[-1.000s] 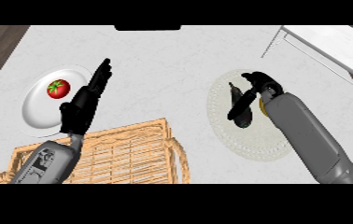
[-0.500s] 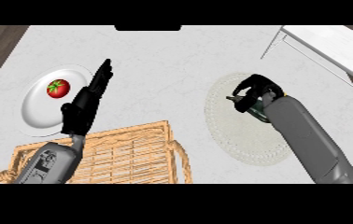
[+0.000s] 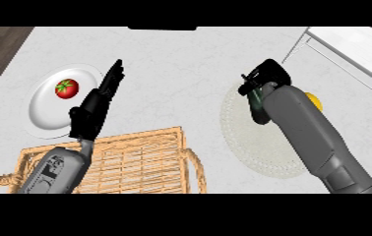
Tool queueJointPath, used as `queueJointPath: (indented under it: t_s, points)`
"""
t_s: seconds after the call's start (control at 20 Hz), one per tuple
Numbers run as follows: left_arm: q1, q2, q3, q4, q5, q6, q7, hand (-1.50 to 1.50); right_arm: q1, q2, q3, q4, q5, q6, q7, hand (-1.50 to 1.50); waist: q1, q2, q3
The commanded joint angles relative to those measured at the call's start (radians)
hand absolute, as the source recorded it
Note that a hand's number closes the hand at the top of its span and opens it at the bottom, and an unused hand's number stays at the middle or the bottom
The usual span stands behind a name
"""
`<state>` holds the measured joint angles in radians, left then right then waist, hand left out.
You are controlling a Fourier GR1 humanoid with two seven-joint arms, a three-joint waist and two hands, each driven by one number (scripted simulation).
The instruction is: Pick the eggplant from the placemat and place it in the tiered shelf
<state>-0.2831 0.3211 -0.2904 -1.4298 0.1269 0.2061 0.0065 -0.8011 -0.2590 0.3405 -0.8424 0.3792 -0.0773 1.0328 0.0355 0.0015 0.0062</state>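
Note:
The dark eggplant (image 3: 257,107) hangs over the round pale placemat (image 3: 258,149) at the right, partly hidden by my right forearm. My right hand (image 3: 265,76) is curled round its top end, lifted above the mat. A wicker basket stands at the lower left, beside the mat. My left hand (image 3: 98,104) stays open with fingers pointing up, just above the basket's far edge.
A white plate (image 3: 44,117) with a red tomato (image 3: 66,88) lies at the left. A yellow thing (image 3: 313,100) peeks out behind my right forearm. The white tiered shelf fills the upper right corner.
My right hand closed on the eggplant and rose with it, shifting slightly up and left over the mat. The left hand has not moved.

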Motion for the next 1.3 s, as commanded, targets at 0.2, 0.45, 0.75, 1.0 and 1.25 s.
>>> queueJointPath:
  t_s: [0.2,0.45,0.75,1.0,1.25]
  points:
    - [0.019,-0.032,-0.014,0.045,-0.002,-0.001,0.001,0.0,-0.222,0.12,-0.011,0.194,0.249,-0.358,0.25,1.5,0.015,0.01,-0.008]
    - [0.026,-0.022,-0.012,0.031,-0.003,0.001,0.018,0.0,-0.257,0.114,-0.073,0.192,0.342,-0.616,0.152,1.5,0.006,0.008,-0.007]
    - [0.032,-0.023,-0.01,0.025,-0.012,0.006,0.023,0.0,-0.416,0.151,-0.07,0.262,0.525,-0.682,0.27,1.5,-0.014,-0.003,-0.008]
    - [0.051,-0.019,0.003,0.026,-0.005,0.01,0.025,0.0,-0.552,0.105,-0.103,0.308,0.647,-0.609,0.389,1.5,-0.033,-0.014,-0.01]
    - [0.08,-0.01,0.011,0.011,-0.002,0.0,0.006,0.0,-0.625,0.061,-0.112,0.368,0.763,-0.553,0.452,1.5,-0.035,-0.012,-0.009]
